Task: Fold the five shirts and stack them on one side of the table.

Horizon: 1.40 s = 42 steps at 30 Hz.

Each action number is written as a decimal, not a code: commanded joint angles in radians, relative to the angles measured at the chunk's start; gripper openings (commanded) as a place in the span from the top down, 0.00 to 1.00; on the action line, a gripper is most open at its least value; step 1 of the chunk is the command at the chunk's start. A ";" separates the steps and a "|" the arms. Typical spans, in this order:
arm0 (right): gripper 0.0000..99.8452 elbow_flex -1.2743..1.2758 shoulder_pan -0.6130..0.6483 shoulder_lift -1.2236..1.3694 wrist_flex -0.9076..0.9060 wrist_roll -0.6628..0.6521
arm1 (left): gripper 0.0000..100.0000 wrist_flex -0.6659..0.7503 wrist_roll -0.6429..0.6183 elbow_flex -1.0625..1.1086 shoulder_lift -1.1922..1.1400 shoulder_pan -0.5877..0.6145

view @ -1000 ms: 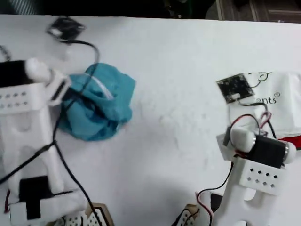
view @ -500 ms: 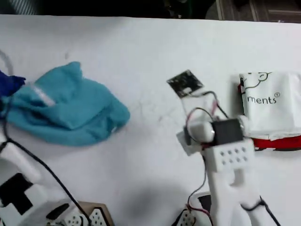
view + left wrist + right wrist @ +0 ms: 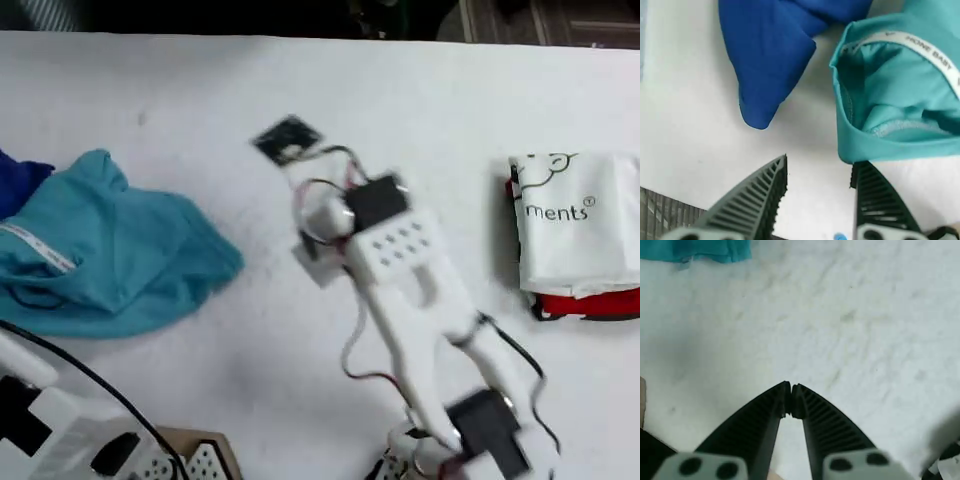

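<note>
The teal shirt (image 3: 110, 255) is crumpled at the table's (image 3: 400, 100) left edge, with the left gripper (image 3: 820, 162) gaping at its hem and the right gripper (image 3: 791, 400) clenched empty. It should be flattened before folding.

Your right arm (image 3: 410, 300) is white printed plastic, one plate dotted with small holes, with black servo blocks (image 3: 375, 200). Thin red and black cables (image 3: 352, 340) run along it to a small dark circuit board (image 3: 288, 140). Your left end effector (image 3: 820, 165) and right end effector (image 3: 791, 390) have dark ribbed fingers (image 3: 755, 195) on pale bases with screw holes.
</note>
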<state>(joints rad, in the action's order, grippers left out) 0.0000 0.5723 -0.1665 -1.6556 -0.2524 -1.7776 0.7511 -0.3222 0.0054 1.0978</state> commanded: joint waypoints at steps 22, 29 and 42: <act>0.67 -0.875 0.321 0.937 -0.058 0.008 | 0.74 -0.006 -0.049 0.095 0.004 -0.005; 0.67 -1.028 0.323 1.116 -0.058 0.003 | 0.74 -0.006 -0.049 0.095 0.004 -0.004; 0.98 -1.056 0.306 1.061 -0.062 -0.176 | 0.74 -0.006 -0.051 0.092 0.134 -0.039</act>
<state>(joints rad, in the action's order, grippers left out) -1.0372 0.8869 1.0180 -1.7093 -0.3813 -1.7806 0.7112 -0.2225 0.0591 1.0902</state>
